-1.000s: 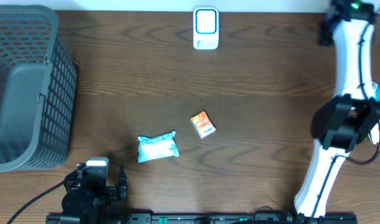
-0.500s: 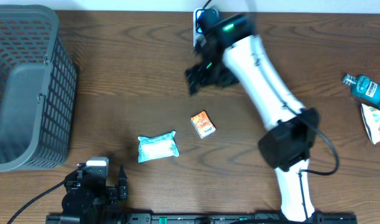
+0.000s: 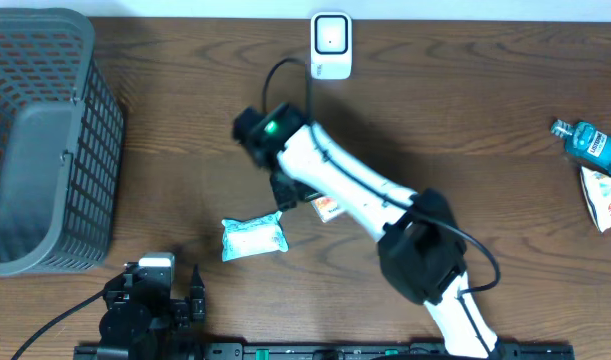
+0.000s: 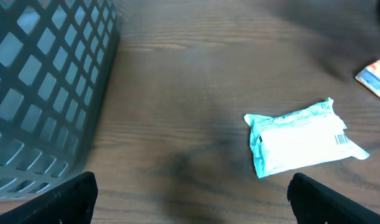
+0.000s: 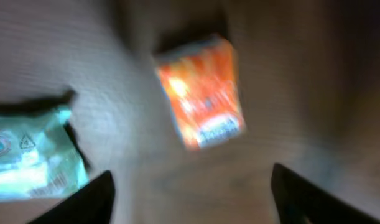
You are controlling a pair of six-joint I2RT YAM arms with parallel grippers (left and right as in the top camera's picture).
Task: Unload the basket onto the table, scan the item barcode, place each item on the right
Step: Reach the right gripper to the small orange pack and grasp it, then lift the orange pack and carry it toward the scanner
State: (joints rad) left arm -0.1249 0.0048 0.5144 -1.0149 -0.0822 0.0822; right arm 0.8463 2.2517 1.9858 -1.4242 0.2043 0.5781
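Basket [image 3: 45, 140] far left, scanner [image 3: 331, 45] at the back centre, pouch [image 3: 253, 238] just left of the small box [image 5: 201, 93].

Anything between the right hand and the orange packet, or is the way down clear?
Nothing visible. In the blurred right wrist view, the small orange printed packet lies on the bare wooden table ahead of the open right hand. The teal-and-white plastic pack lies off to one side, apart from it.

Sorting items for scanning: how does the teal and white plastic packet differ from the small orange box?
The teal and white plastic packet is crinkled with sealed ends; the small orange box has straight edges. The packet looks larger than the box. The packet shows a barcode; none is visible on the box. Both lie flat on the wooden table.
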